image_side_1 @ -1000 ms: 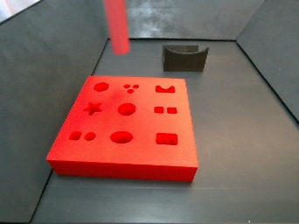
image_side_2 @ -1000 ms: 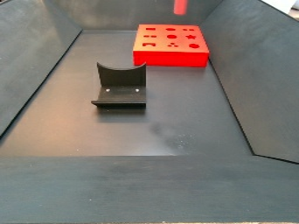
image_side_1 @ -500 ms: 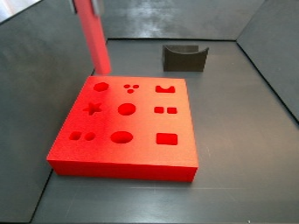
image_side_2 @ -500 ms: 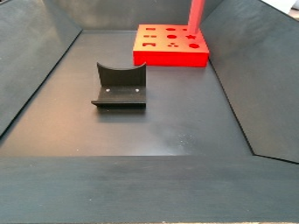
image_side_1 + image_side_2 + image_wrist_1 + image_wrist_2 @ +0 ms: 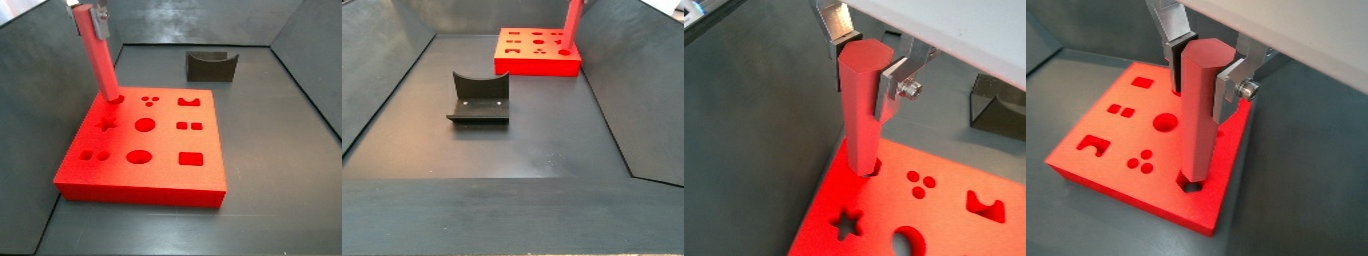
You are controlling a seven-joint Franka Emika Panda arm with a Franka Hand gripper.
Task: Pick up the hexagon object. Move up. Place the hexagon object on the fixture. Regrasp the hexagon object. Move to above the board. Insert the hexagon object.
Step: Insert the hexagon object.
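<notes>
My gripper point(image 5: 862, 70) is shut on the top of the hexagon object point(image 5: 861, 120), a long red bar held nearly upright. Both wrist views show the silver fingers point(image 5: 1231, 88) clamping its upper end. The bar's lower end is just over a small hole at a corner of the board point(image 5: 1106, 150), the red slab with cut-outs. In a side view the bar point(image 5: 100, 60) hangs over the board's point(image 5: 147, 165) far left corner, gripper point(image 5: 86, 8) at the frame's top. In a side view the bar point(image 5: 572, 20) rises above the board point(image 5: 529, 66). The fixture point(image 5: 211, 66) stands apart, empty.
The fixture point(image 5: 477, 100) stands on the dark floor well away from the board. Dark grey walls point(image 5: 382, 70) enclose the floor on all sides. A star cut-out point(image 5: 106, 124) and round cut-outs point(image 5: 144, 124) lie beside the bar's foot.
The gripper has carried the bar down and over the board. Its lower end went from hanging above the back edge to hanging just over the corner hole.
</notes>
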